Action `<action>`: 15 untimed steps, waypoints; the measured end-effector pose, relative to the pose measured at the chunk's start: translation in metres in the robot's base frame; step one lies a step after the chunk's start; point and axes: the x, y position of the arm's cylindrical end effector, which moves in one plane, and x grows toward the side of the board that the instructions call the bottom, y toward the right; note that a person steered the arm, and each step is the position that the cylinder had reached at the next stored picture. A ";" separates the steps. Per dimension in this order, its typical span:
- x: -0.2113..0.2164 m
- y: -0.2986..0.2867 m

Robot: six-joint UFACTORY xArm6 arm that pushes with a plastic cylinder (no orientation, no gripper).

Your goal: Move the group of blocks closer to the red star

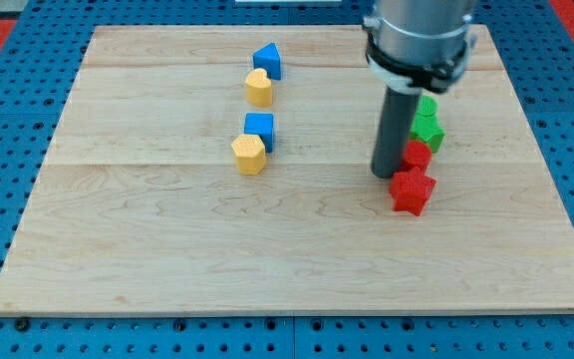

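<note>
The red star (412, 190) lies at the view's right of the wooden board (167, 259). A smaller red block (418, 154) sits just above it, touching a green star (428, 131), with another green block (428, 106) partly hidden behind the arm. My tip (384, 174) stands just left of the red blocks, close to the red star's upper left. At the view's centre-left lie a blue block (267, 60) over a yellow heart (259, 89), and a blue cube (260, 130) touching a yellow hexagon (250, 154).
The board rests on a blue perforated table (8, 110). The arm's grey body (417, 40) hangs over the board's upper right and hides part of the green blocks.
</note>
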 end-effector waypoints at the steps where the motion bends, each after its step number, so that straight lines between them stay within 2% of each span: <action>1: 0.032 0.010; 2: 0.031 0.015; 4: -0.065 -0.010; 5: -0.111 -0.056; 6: -0.168 0.000; 7: -0.161 0.045; 8: -0.139 0.008; 9: -0.103 0.001; 10: -0.109 0.006; 11: -0.163 0.009; 12: -0.147 0.061; 13: -0.098 0.065; 14: -0.075 0.054; 15: -0.069 0.054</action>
